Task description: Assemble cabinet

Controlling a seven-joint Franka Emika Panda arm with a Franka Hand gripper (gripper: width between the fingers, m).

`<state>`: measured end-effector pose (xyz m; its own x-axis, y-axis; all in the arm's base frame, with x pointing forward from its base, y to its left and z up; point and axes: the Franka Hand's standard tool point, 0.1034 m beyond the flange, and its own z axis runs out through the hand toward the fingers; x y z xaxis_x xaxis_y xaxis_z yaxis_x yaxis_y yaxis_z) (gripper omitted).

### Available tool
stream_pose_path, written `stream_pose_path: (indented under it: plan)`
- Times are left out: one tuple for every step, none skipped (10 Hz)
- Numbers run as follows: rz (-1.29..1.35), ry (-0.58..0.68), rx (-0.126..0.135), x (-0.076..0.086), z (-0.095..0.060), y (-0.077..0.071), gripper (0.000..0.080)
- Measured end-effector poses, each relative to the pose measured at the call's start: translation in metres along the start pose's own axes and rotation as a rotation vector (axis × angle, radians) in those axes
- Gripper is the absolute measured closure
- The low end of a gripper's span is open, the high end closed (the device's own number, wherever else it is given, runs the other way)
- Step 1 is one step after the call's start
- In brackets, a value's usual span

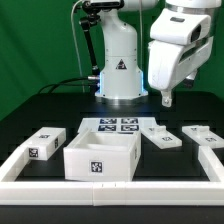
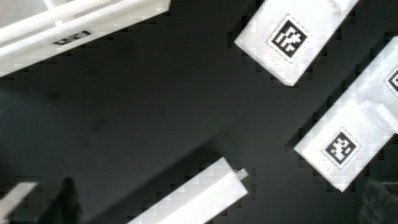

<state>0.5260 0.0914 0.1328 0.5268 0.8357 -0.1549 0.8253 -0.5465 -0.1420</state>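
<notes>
The cabinet's open white box (image 1: 100, 158) stands at the front of the black table, a tag on its near wall. A thick tagged block (image 1: 45, 143) lies to its left in the exterior view. Two panels (image 1: 160, 135) (image 1: 200, 133) lie to its right. My gripper (image 1: 167, 97) hangs high above the right-hand panels, empty. In the wrist view its dark fingers (image 2: 54, 200) sit wide apart at the picture's edge, the gripper (image 2: 217, 203) open. Below it lie tagged panels (image 2: 294, 35) (image 2: 338, 145) and a white piece's corner (image 2: 196, 195).
The marker board (image 1: 120, 126) lies in front of the robot base (image 1: 120, 70). A long white border rail (image 1: 110, 190) frames the table's front and sides; it also shows in the wrist view (image 2: 71, 35). A green curtain stands behind.
</notes>
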Motion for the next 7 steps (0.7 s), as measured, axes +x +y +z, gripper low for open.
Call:
stream_pose_path:
  plan:
    - [0.0,0.0,0.0,0.0,0.0,0.0,0.0001]
    - [0.0,0.0,0.0,0.0,0.0,0.0,0.0001]
    - [0.0,0.0,0.0,0.0,0.0,0.0,0.0001]
    - [0.001,0.0,0.0,-0.0002,0.0003,-0.0001,0.0001]
    - [0.001,0.0,0.001,-0.0005,0.0005,-0.0001,0.0001]
    - [0.002,0.0,0.001,-0.0014,0.0015,0.0003,0.0001]
    - [-0.073,0.033,-0.026,-0.0062,0.0081,0.0054,0.0001]
